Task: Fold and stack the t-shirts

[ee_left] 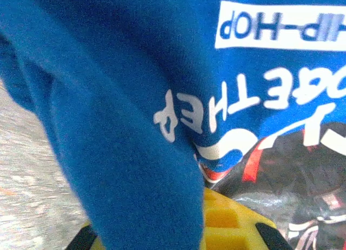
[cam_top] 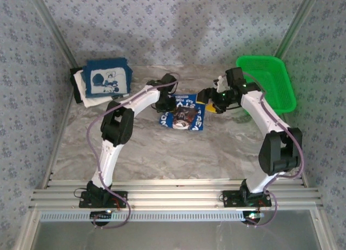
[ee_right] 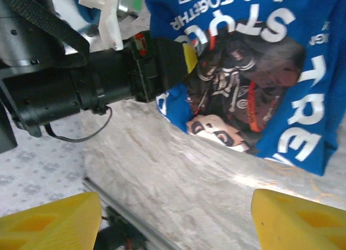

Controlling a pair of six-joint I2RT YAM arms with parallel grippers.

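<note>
Top view: the blue tee (cam_top: 184, 113) lies folded in the middle of the table (cam_top: 162, 153). The left pincer (cam_top: 164, 103) is at its left edge and the right pincer (cam_top: 208, 100) just off its right. A navy tee (cam_top: 110, 79) tops white ones (cam_top: 89, 96) far left. A basket (cam_top: 268, 80) stands far right.

Left wrist: the pincer is pinching blue cloth, its print upside down.

Right wrist: the right pincer stands spread wide over bare marble near the tee, and the left arm (ee_right: 65, 93) crosses alongside.
</note>
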